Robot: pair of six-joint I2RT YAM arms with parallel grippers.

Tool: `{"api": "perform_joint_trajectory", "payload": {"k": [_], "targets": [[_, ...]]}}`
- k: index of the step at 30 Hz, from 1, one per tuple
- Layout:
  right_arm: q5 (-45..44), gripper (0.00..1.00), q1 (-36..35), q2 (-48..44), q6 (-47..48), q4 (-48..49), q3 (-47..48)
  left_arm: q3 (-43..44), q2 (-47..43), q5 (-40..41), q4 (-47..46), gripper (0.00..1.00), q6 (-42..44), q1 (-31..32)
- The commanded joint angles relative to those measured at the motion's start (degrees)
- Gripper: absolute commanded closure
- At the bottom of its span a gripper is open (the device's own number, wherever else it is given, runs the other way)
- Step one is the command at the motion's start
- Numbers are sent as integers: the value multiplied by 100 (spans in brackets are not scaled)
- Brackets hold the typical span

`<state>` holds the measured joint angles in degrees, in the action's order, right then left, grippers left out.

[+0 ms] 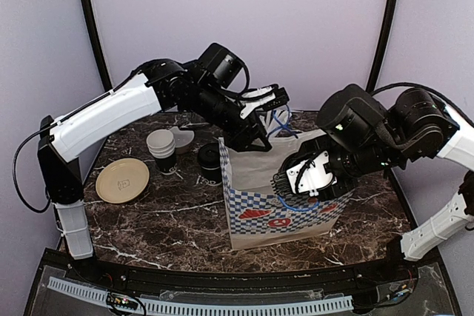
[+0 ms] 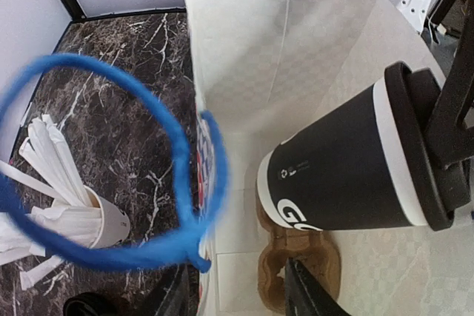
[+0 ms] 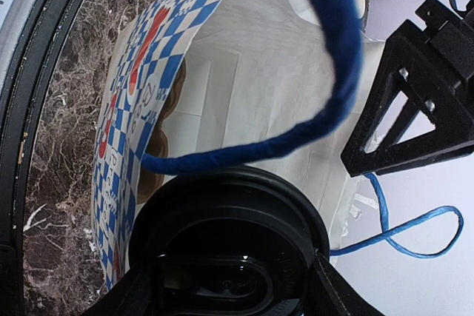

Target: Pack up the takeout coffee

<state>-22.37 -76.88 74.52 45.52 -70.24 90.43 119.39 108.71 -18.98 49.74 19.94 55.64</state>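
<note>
The takeout coffee (image 2: 341, 175), a black paper cup with a black lid (image 3: 229, 242), hangs tilted inside the mouth of the blue-checkered paper bag (image 1: 281, 216). My right gripper (image 1: 300, 177) is shut on it, one finger on each side of the lid. At the bag's back left, my left gripper (image 2: 241, 294) is open, and its fingers straddle the bag's wall (image 2: 252, 49) just beside the blue handle loop (image 2: 133, 249). A brown cardboard carrier (image 2: 296, 257) lies on the bag's floor under the cup.
Left of the bag stand a stack of lidless black cups (image 1: 161, 149), a black cup with a black lid on, a tan plate (image 1: 122, 180) and a white cup of wrapped straws (image 2: 74, 212). The second blue handle (image 3: 326, 109) arcs over the lid.
</note>
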Motion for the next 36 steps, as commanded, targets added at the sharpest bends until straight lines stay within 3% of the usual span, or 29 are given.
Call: {"api": "perform_joint_trajectory", "payload": {"k": [1,4,7,9,23,26,27,31,33,36], "targets": [[-85,46,-37,-121,-69,176,91,136,171,-82,218,62,78,17],[-152,46,-37,-126,-65,200,109,258,210,-128,208,70,164,17],[-139,46,18,-88,-135,159,266,377,246,-135,184,92,201,17],[-102,46,72,-93,-140,147,294,421,301,-160,184,98,233,17],[-149,46,313,-238,39,257,-45,763,213,-90,107,100,304,31],[-66,46,305,-279,4,220,-147,784,242,-240,120,87,275,41],[-23,46,305,-288,-11,179,-138,807,240,-265,128,74,260,54],[227,46,273,-297,-205,-177,13,898,72,-319,113,38,335,160],[306,46,195,-340,-310,-402,1,766,-190,-302,4,22,446,226],[552,46,116,-462,-486,-584,-188,85,-972,-77,-606,10,510,253]]}}
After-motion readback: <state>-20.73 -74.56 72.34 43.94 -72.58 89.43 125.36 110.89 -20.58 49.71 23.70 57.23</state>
